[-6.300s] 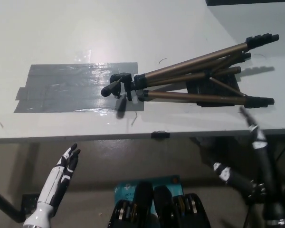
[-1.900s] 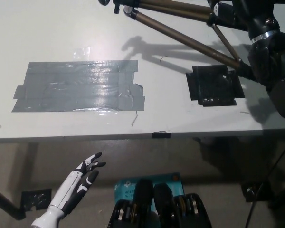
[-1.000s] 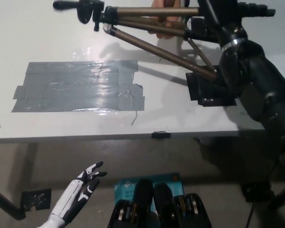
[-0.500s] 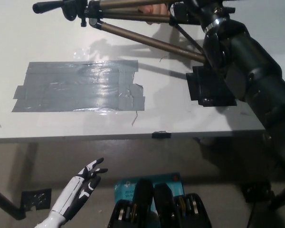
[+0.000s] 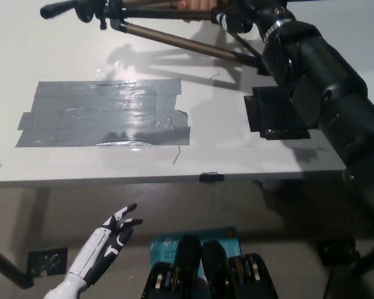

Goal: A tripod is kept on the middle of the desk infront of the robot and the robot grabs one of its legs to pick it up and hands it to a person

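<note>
The tripod, bronze legs with a black head and handle, hangs above the far part of the white desk, lying almost level with its head pointing to picture left. My black right hand is shut on one of its legs near the top edge and is partly cut off by the frame. A person's hand shows at the top edge, touching the upper legs. Below the desk's front edge at lower left, my white left hand rests open.
A wide patch of grey tape lies on the left half of the desk, and a square of black tape on the right, partly under my right arm. The desk's front edge crosses the picture. A blue item lies on the floor.
The tripod has left the desk and moved up and away to the far edge in my right hand. A person's hand has come onto its legs. My left hand stayed low.
</note>
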`<state>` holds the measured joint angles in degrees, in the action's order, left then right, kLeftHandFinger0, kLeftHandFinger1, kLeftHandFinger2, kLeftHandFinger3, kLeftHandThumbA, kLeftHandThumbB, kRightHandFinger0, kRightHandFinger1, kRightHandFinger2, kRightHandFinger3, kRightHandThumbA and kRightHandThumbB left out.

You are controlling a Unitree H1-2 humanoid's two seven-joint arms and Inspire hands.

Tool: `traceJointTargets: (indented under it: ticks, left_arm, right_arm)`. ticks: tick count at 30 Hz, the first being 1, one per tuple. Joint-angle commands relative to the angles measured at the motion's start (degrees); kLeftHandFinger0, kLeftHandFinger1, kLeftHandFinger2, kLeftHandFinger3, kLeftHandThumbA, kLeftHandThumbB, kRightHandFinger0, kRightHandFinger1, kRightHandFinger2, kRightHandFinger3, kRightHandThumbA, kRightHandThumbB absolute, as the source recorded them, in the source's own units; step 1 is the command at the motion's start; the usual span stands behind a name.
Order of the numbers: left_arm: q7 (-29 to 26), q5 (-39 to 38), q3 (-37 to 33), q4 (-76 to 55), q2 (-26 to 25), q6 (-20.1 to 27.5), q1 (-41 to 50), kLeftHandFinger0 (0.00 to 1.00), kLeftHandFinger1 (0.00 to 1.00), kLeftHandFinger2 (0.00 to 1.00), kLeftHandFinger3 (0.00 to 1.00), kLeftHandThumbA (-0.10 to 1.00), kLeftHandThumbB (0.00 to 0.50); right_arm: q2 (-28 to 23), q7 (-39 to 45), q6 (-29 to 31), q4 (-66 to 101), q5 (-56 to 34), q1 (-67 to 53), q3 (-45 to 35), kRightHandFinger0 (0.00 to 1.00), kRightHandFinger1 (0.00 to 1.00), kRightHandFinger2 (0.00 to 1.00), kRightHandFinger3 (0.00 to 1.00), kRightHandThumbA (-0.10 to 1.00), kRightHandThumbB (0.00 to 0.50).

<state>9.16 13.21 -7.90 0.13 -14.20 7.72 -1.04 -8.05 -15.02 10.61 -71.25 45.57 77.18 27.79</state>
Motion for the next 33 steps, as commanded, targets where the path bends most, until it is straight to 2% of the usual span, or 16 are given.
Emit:
traceJointTargets:
  ticks: [1,2,3,5,7,10,13,15,18,22,24,27,29,30,31,33]
  left_arm:
    - [0.7,0.0,-0.1,-1.5,-1.2,1.0,-0.9,0.89,0.86,0.79,0.94,1.0,0.186]
    - [0.8,0.0,0.0,-1.5,-1.3,1.0,-1.0,0.88,0.86,0.79,0.94,1.0,0.185]
    - [0.9,0.3,-0.1,-1.7,-1.4,0.8,-1.1,0.88,0.86,0.78,0.94,1.0,0.182]
    - [0.9,0.0,-0.2,-1.4,-1.3,1.0,-1.1,0.87,0.86,0.79,0.95,1.0,0.165]
    - [0.9,-0.4,-0.2,-0.9,-1.3,2.1,-1.2,0.86,0.85,0.79,0.95,1.0,0.147]
    - [0.7,-0.3,-0.2,-0.5,-1.1,2.2,-1.3,0.86,0.84,0.79,0.94,1.0,0.152]
    - [0.3,0.2,-0.4,-0.1,-0.6,2.6,-2.1,0.85,0.83,0.78,0.94,1.0,0.157]
    - [0.2,0.5,-0.4,-0.2,-0.5,2.2,-2.5,0.86,0.83,0.78,0.93,1.0,0.171]
    - [0.2,0.2,-0.1,-0.1,-0.4,1.9,-3.4,0.88,0.84,0.78,0.93,1.0,0.167]
    - [0.4,-0.2,0.1,0.7,-0.6,2.2,-4.8,0.86,0.86,0.81,0.96,1.0,0.162]
    - [0.5,-0.2,0.0,1.0,-0.6,2.0,-5.2,0.86,0.87,0.83,0.97,1.0,0.159]
    - [0.5,-0.4,0.0,2.0,-0.4,2.2,-6.2,0.87,0.89,0.86,0.98,1.0,0.17]
    - [0.4,-0.5,0.0,2.5,-0.2,2.5,-6.8,0.87,0.89,0.87,0.99,1.0,0.161]
    - [0.3,-0.4,0.1,2.8,-0.2,2.6,-7.2,0.87,0.89,0.87,1.0,1.0,0.156]
    - [0.2,-0.4,0.1,3.0,-0.1,2.3,-7.6,0.88,0.91,0.89,1.0,1.0,0.163]
    - [-0.2,-0.5,0.3,3.5,0.3,2.2,-8.1,0.9,0.93,0.9,1.0,1.0,0.151]
  right_arm:
    - [-5.0,40.9,-12.9,20.6,-19.0,4.5,-7.0,1.0,1.0,1.0,1.0,0.8,0.5]
    - [-5.3,42.6,-13.7,21.9,-19.9,4.3,-7.3,1.0,1.0,1.0,1.0,0.8,0.5]
    - [-6.3,49.2,-18.7,26.3,-24.4,4.2,-8.6,1.0,1.0,1.0,1.0,0.77,0.5]
    - [-7.1,55.4,-24.3,30.4,-31.3,3.9,-11.2,1.0,1.0,1.0,1.0,0.69,0.5]
    - [-9.3,59.6,-28.4,36.7,-37.1,3.6,-12.5,1.0,1.0,1.0,1.0,0.75,0.5]
    - [-11.2,59.7,-32.4,43.6,-41.6,3.4,-15.1,1.0,1.0,1.0,1.0,0.85,0.5]
    - [-12.9,55.4,-32.2,51.6,-46.7,2.9,-19.8,1.0,1.0,1.0,1.0,0.89,0.5]
    - [-15.1,52.8,-31.4,58.9,-46.9,2.3,-20.6,1.0,1.0,1.0,1.0,1.0,0.5]
    - [-19.0,49.2,-32.4,74.5,-45.4,-1.2,-21.6,1.0,1.0,1.0,1.0,1.0,0.5]
    - [-26.1,42.8,-33.0,101.8,-47.5,-18.4,-25.5,1.0,1.0,1.0,1.0,1.0,0.497]
    - [-27.0,40.4,-34.2,107.9,-49.5,-24.9,-27.7,1.0,1.0,1.0,1.0,1.0,0.5]
    - [-27.8,36.4,-34.8,116.6,-51.4,-35.4,-29.9,1.0,1.0,1.0,1.0,1.0,0.459]
    - [-27.3,32.8,-36.3,122.9,-51.9,-45.2,-31.3,1.0,1.0,1.0,1.0,1.0,0.493]
    - [-26.6,31.3,-35.5,124.0,-52.2,-47.8,-31.4,1.0,1.0,1.0,1.0,1.0,0.499]
    - [-26.0,29.4,-32.9,124.8,-52.4,-51.8,-31.0,1.0,1.0,1.0,1.0,1.0,0.478]
    - [-24.8,27.2,-29.9,125.1,-52.7,-56.9,-30.3,1.0,1.0,1.0,1.0,1.0,0.492]
